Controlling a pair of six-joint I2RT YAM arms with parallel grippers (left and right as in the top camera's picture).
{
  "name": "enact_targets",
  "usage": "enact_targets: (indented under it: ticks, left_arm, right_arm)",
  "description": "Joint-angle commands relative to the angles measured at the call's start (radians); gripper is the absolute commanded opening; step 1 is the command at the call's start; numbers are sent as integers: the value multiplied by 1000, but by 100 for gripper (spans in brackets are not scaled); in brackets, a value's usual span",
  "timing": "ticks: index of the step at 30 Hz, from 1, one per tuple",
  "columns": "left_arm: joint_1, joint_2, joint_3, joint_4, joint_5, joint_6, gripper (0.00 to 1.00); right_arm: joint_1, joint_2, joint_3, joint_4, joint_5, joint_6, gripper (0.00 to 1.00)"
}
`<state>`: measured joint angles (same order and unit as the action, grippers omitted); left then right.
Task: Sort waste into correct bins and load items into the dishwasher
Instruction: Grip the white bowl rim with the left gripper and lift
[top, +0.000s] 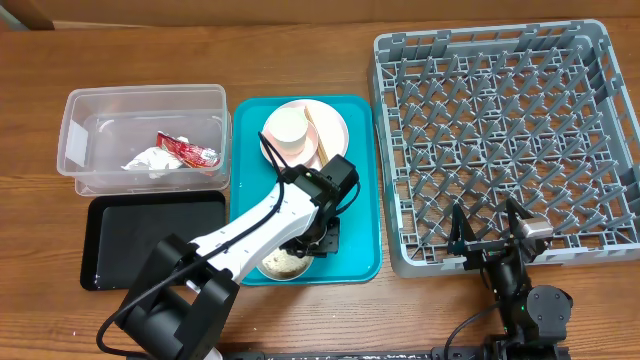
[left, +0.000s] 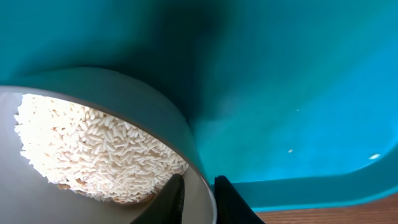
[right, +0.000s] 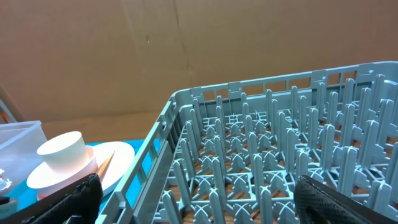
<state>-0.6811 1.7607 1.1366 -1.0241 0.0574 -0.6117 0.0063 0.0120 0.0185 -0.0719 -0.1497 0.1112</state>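
Left gripper (left: 200, 198) pinches the right rim of the bowl (left: 124, 93): one dark finger (left: 174, 198) inside against the wall, the other just outside it. Bowl is pale, smooth, round, with a heap of white rice (left: 93, 149) in it, matte long grains clumped together. It sits at the near end of the teal tray (left: 298, 93), glossy plastic with a raised lip and rounded corners; a few stray grains on the tray floor. In the overhead view the left arm covers most of the bowl.

Right gripper (top: 490, 228) hovers at the near edge of the dish rack (top: 500, 120), fingers (right: 74, 198) spread wide, nothing between them. Rack is grey plastic, square, grid floor, rows of upright pegs.

Black tray (top: 150, 235) lies left of the teal tray, shallow, shiny, rectangular.

Farther back on the teal tray: round pink plate (top: 335, 125) with a white cup (top: 287, 127) upside down on it, thin wooden chopsticks (top: 315, 135) lying across the plate beside the cup.

Clear tub (top: 75, 130) behind the black tray, rounded corners, holding a crumpled white napkin (top: 152, 160) and a red-and-white crinkled wrapper (top: 185, 148), touching each other.

Wooden table (top: 300, 40) under everything.
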Motion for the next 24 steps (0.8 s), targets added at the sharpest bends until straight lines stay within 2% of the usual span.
enact_targets:
  ticks: [1,7,24]
  left_arm:
    - [-6,-13,-15,0,-70,-12,19]
    - [-6,-13,-14,2,-172,-13,13]
    - [-6,-13,-14,91,-301,-13,12]
  right_arm:
    - [-2,-9,-11,5,3,2,100]
    - [-2,-9,-11,5,3,2,100]
    - [-2,-9,-11,5,3,2,100]
